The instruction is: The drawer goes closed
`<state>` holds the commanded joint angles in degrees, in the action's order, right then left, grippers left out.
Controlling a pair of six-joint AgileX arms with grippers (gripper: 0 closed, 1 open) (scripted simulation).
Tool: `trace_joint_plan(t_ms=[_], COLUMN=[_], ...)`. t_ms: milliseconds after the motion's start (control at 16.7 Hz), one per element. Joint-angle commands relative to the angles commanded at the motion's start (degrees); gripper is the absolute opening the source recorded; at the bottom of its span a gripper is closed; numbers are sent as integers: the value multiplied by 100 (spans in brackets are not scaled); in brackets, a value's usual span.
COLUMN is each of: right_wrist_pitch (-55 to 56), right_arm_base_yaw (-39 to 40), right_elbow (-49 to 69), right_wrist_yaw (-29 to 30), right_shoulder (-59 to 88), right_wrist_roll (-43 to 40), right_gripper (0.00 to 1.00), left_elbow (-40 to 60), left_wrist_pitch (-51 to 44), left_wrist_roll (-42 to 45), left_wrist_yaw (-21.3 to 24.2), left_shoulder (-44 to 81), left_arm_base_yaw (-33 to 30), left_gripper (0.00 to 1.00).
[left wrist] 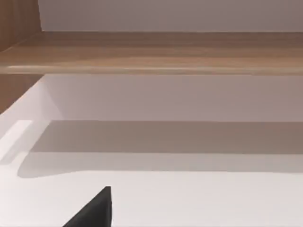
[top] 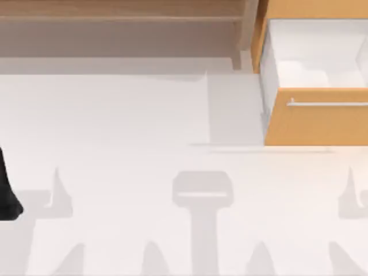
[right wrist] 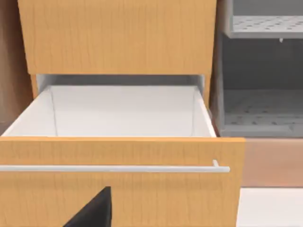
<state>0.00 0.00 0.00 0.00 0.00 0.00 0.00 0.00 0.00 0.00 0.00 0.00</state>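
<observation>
At the table's far right the drawer (top: 313,118) sits pulled well out, white inside showing, so closing is all still to do, right gripper (right wrist: 92,210) just before its front panel, finger spread I cannot tell.

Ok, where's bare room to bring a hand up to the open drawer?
The table lies bare from the left gripper at its left edge across to the drawer. It is crowded at the far right: the drawer juts out beside the shelf unit.

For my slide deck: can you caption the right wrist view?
Open drawer with a silver handle and white inner walls, pulled out in front of the right arm's camera.
</observation>
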Motion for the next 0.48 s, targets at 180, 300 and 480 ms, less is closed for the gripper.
trace_joint_plan(t_ms=[180, 300, 480], right_wrist_pitch=[65, 300, 863], right_arm_base_yaw=[-50, -252, -779], right_elbow=[59, 272, 778], right_wrist_yaw=[-55, -266, -792], right_shoulder=[77, 392, 1318], right_wrist_roll=[0, 0, 1], right_gripper=[100, 100, 100], left_elbow=[0, 0, 0], left_wrist_pitch=[0, 0, 0], left_wrist_roll=[0, 0, 0], left_wrist_yaw=[0, 0, 0], left_shoulder=[0, 0, 0], left_arm_base_yaw=[0, 0, 0], left_gripper=[100, 100, 100])
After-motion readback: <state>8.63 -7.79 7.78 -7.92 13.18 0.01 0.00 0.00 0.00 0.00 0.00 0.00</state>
